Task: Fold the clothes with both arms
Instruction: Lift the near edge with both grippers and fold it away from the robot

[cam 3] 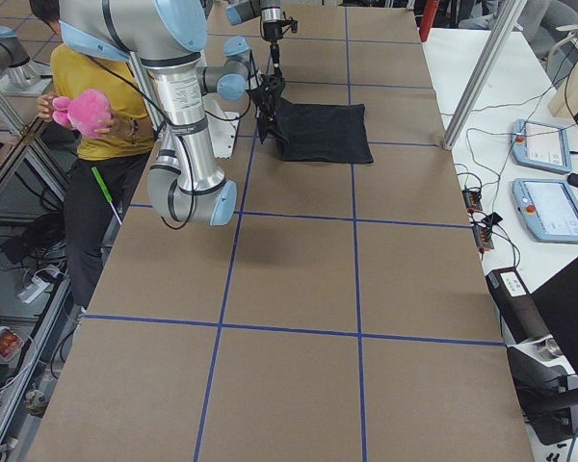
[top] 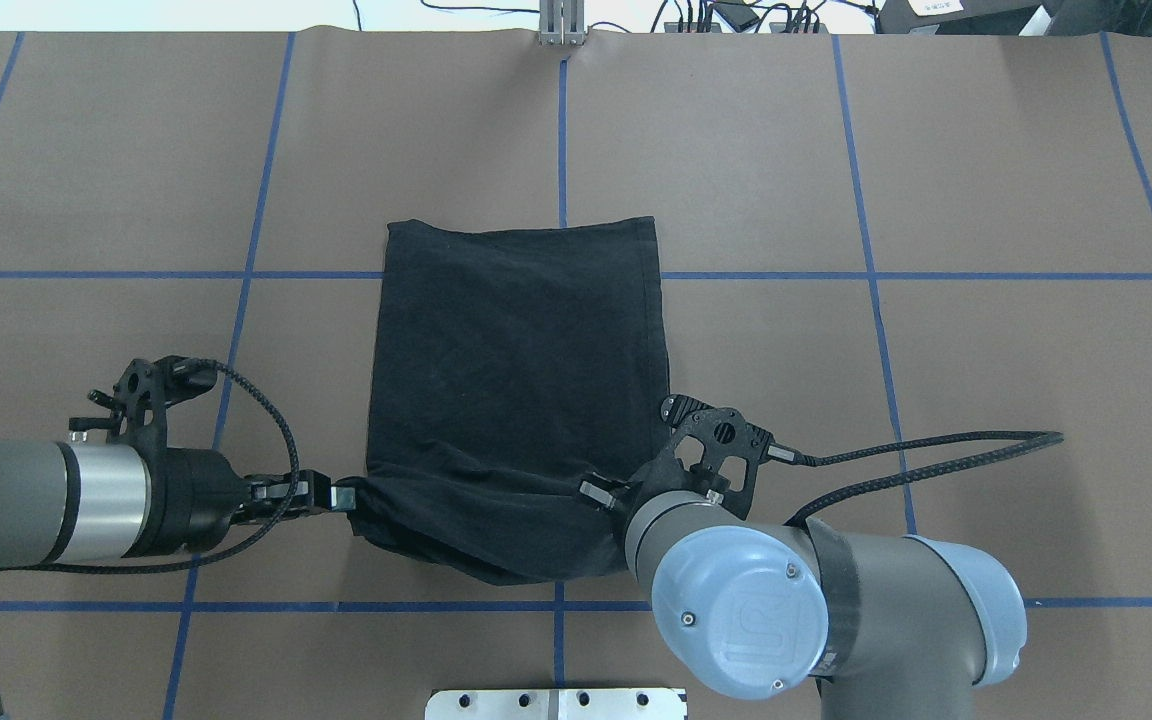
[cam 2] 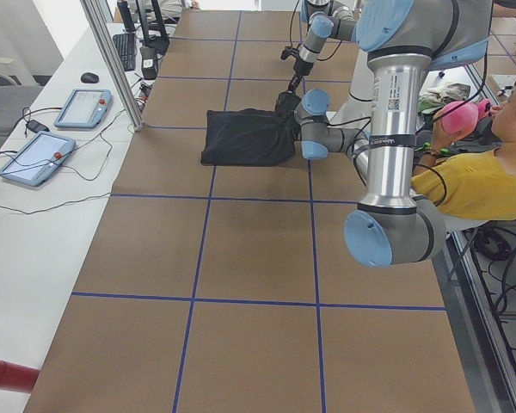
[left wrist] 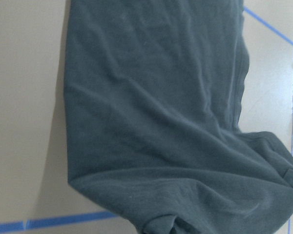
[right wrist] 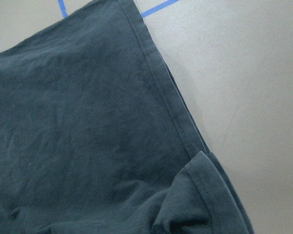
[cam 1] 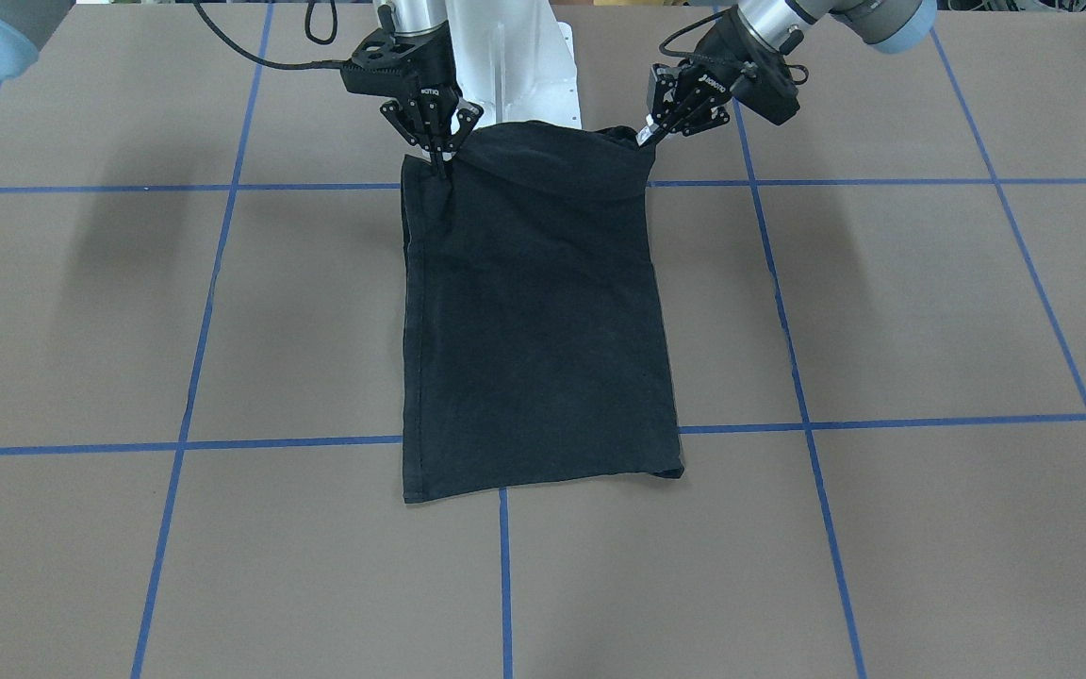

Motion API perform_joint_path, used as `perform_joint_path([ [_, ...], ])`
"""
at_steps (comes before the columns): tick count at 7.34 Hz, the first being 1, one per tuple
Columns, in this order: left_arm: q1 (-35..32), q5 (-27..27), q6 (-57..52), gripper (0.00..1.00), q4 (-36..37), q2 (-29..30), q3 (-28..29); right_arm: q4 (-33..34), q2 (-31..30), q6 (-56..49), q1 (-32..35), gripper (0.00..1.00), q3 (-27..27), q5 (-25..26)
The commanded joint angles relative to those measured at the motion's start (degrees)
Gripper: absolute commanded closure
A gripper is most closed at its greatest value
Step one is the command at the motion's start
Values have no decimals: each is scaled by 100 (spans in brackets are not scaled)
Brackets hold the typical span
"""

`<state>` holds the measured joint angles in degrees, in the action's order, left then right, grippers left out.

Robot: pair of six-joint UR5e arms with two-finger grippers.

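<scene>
Light, limp and sure to sag, the black cotton T-shirt (cam 1: 534, 311) lies narrow-folded mid brown counter (cam 1: 929, 302), its edge nearest the robot raised by the left hand (cam 1: 653, 135) and right hand (cam 1: 437, 158), each pinched tight on a corner, the best hold.

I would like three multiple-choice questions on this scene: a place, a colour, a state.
1. Where do the left gripper and right gripper hold the T-shirt? A. far corners B. corners nearest the robot C. middle
2. The grid lines on the table are: A. red B. yellow C. blue
3. The T-shirt's far part: A. lies flat B. hangs C. is rolled
Key: 1 B, both pinch beside the robot's base; 2 C, blue tape; 3 A, only the gripped edge is raised.
</scene>
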<state>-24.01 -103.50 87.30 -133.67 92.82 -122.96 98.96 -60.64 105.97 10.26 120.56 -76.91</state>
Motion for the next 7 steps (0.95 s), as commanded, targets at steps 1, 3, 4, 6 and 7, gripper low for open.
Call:
perform_joint_path([
  [1, -331, -56, -178, 100, 936, 830, 166, -35, 17, -67, 274, 100, -111, 1],
  [3, -734, -64, -580, 100, 1019, 1228, 639, -62, 383, -243, 607, 100, -574, 1],
  [4, -963, -73, -765, 100, 1027, 1482, 929, -61, 769, -235, 739, 100, -1082, -8],
  [6, -1236, -73, -907, 100, 1027, 1939, 1561, -61, 1045, -244, 959, 100, -1455, -16],
  [7, -1342, -73, -994, 100, 1019, 2098, 1912, -61, 1080, -244, 1047, 100, -1491, -25],
])
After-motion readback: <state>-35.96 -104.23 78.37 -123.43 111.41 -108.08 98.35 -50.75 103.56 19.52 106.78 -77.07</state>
